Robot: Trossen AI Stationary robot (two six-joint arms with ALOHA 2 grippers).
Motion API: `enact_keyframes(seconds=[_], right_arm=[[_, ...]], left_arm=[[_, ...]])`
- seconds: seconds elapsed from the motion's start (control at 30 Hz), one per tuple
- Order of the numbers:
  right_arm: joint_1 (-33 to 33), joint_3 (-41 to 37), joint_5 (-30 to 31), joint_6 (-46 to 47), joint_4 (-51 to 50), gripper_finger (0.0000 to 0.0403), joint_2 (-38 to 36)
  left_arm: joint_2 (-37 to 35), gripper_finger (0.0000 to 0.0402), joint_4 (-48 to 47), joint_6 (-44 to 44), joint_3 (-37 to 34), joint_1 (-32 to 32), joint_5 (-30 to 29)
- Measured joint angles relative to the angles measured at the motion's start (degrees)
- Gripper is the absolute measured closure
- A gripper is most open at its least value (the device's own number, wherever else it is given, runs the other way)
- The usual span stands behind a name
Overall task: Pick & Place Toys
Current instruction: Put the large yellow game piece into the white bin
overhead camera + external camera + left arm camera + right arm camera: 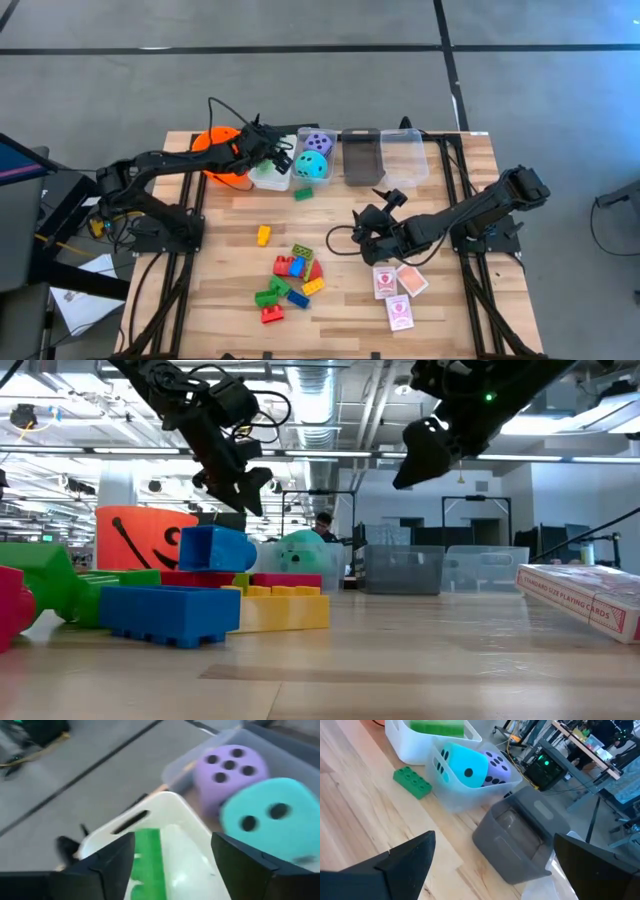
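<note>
Left gripper [277, 155] hangs above the white bin [270, 176], jaws parted, nothing between them. A green brick [147, 862] lies in the white bin directly below the jaws. Just beyond them, the clear bin [311, 181] holds the teal die [312, 167] and purple die [319, 143], touching each other.

Right gripper [372, 228] hovers over bare table [450, 320], jaws wide, empty. Ahead of these jaws: a loose green brick [303, 194] on the table just beside the clear bin, and a grey bin [360, 156] with another clear bin [405, 158] next to it. Playing cards [397, 293] lie near the right jaws, toward the front edge. A yellow brick [263, 235] sits alone nearer the front edge than the left gripper. The brick pile [290, 283], red, green, blue, yellow, sits beside the cards, well apart from the left jaws. Orange bucket [216, 152] sits beside the white bin, under the left arm.
</note>
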Motion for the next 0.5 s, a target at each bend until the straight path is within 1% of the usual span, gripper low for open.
enact_keyframes(seconds=[0.17,0.23,0.37,0.43,0.5], right_arm=[[0.0,0.0,0.0,0.0,0.1,0.0006,0.0],[0.0,0.0,0.0,0.0,0.1,0.0006,0.0],[0.0,0.0,0.0,0.0,0.1,0.0006,0.0],[0.0,0.0,0.0,0.0,0.1,0.0006,0.0],[0.0,0.0,0.0,0.0,0.0,0.0006,0.0]], left_arm=[[0.0,0.0128,0.2,-0.8,0.0,0.0,7.6],[0.0,0.0128,0.2,-0.9,0.0,0.0,13.7],[0.0,0.0134,0.3,-1.0,0.0,-1.3,27.7],[0.0,0.0139,0.3,-1.0,0.0,-3.2,32.2],[0.0,0.0146,-0.1,-1.0,0.0,-6.0,34.0]])
